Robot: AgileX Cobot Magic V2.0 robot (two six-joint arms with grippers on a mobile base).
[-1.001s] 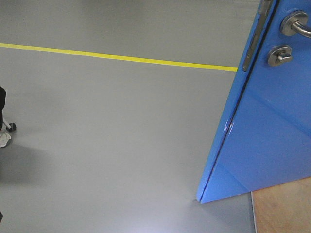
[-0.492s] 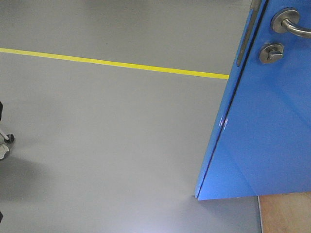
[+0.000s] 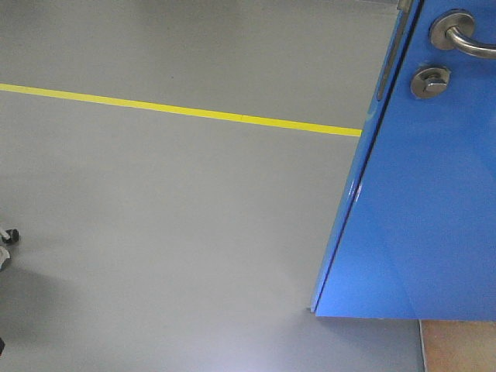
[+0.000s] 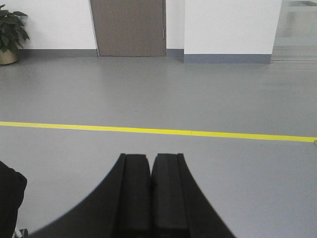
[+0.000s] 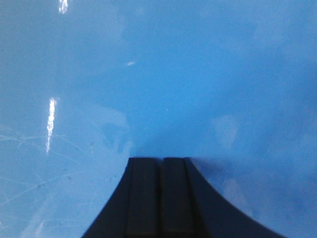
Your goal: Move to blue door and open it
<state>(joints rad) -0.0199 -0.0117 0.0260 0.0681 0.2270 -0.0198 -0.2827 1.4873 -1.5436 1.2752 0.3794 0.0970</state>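
Note:
The blue door (image 3: 426, 209) fills the right side of the front view, swung ajar, with its dark edge strip (image 3: 364, 167) facing the grey floor. Its silver lever handle (image 3: 465, 37) and round thumb-turn lock (image 3: 430, 80) sit at the top right. In the right wrist view the glossy blue door (image 5: 158, 79) covers the whole frame, and my right gripper (image 5: 160, 159) is shut with its tips at or just short of the panel. My left gripper (image 4: 150, 155) is shut and empty, pointing over open floor, away from the door.
A yellow floor line (image 3: 178, 110) crosses the grey floor. A wooden floor patch (image 3: 461, 346) shows under the door's bottom right. A caster and shoe (image 3: 6, 246) sit at the left edge. A brown door (image 4: 129, 27) and a potted plant (image 4: 10, 32) stand far off.
The view has shifted forward and right: the yellow line sits lower, the door looks larger and more face-on, and the caster and shoe have slid toward the left edge.

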